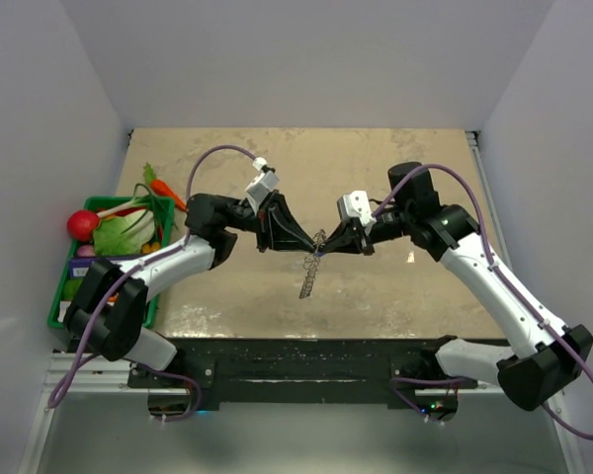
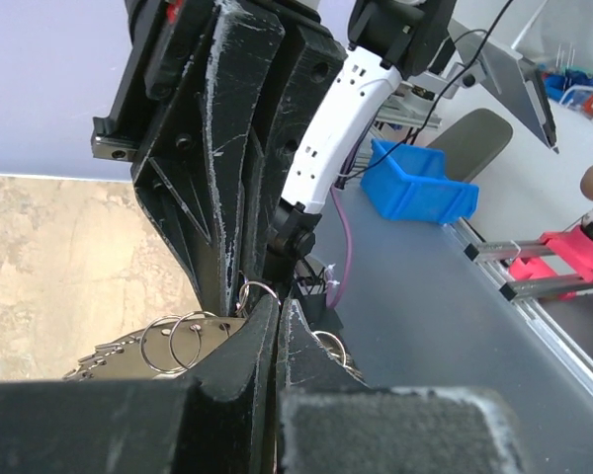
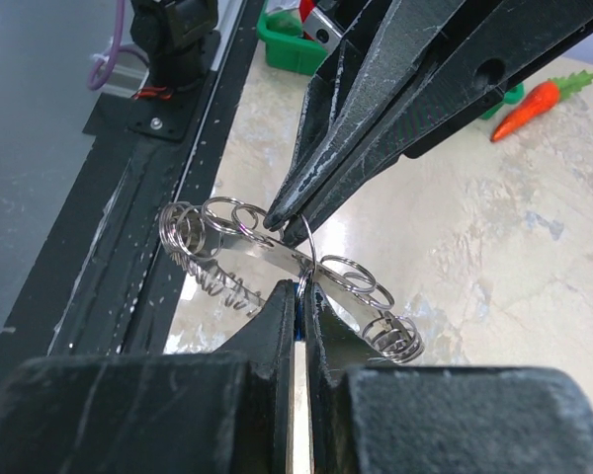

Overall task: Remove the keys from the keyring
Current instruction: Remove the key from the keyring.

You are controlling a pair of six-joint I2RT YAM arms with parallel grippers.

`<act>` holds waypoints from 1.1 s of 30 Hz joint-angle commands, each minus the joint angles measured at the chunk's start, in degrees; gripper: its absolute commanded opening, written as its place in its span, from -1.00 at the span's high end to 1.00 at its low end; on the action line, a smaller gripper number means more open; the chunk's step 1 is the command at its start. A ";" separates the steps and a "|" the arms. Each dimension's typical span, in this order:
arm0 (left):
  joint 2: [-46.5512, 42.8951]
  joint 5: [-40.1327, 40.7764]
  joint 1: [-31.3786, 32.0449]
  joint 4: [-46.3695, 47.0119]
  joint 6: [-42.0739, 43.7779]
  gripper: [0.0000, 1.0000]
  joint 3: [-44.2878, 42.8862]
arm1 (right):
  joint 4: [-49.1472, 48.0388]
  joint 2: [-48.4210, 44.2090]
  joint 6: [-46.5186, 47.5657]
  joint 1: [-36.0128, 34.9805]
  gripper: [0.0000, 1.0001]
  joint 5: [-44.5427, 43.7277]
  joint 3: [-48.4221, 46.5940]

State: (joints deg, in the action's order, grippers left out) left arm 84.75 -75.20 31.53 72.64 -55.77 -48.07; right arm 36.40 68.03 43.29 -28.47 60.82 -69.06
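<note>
Right gripper [image 3: 298,296] is the closest thing in its own wrist view. Its jaws are squeezed together with basically no gap, and a thin sliver of blue shows between them, which I'm reading as the head of the key [image 3: 296,336], so it looks clamped on that. Coming in from the opposite side, tip to tip with it, is the left gripper [image 3: 277,215]. That one is pinched closed too, nipping one of the small rings on the keyring [image 3: 227,232] right at its fingertips. A thin wire loop runs between the two sets of tips, so both arms are right on the thing and neither is really nearer. What matters is the orientation: the keyring's long axis runs crosswise to the line between the grippers, spreading out to either side of the pinch point. From above, the keyring [image 1: 309,276] trails from where the tips meet back toward the arm bases, over the table [image 1: 395,296], and I can't tell whether the low end touches. My guess is the next move comes down to pulling straight apart along that gripper-to-gripper line and working the key around the loop.
</note>
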 commanded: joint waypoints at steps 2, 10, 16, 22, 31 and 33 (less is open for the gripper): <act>-0.03 -6.45 2.13 2.09 5.21 1.00 -2.81 | 11.31 2.89 11.02 2.10 1.00 -3.43 -7.93; 0.68 -7.68 2.40 -11.46 15.41 1.00 -5.45 | 16.95 2.46 16.65 0.61 1.00 -7.11 -11.10; 0.59 -5.67 2.48 -33.05 32.59 1.00 -9.57 | 17.56 1.84 16.83 -1.85 1.00 -11.07 -12.33; 0.51 -3.46 3.10 -56.73 49.26 1.00 -14.59 | 17.30 1.67 15.51 -4.31 1.00 -13.36 -12.33; -0.02 -6.27 3.10 -72.87 65.57 1.00 -18.36 | 19.58 1.32 17.36 -4.23 1.00 -8.44 -10.40; 0.15 -7.15 3.10 -79.82 70.86 1.00 -20.91 | 19.41 0.88 17.44 -4.31 1.00 -7.82 -9.78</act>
State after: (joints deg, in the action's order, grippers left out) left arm 85.71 -79.83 34.06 8.45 0.86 -64.25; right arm 58.28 70.87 59.05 -32.42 47.97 -78.46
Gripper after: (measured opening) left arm 0.020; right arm 0.032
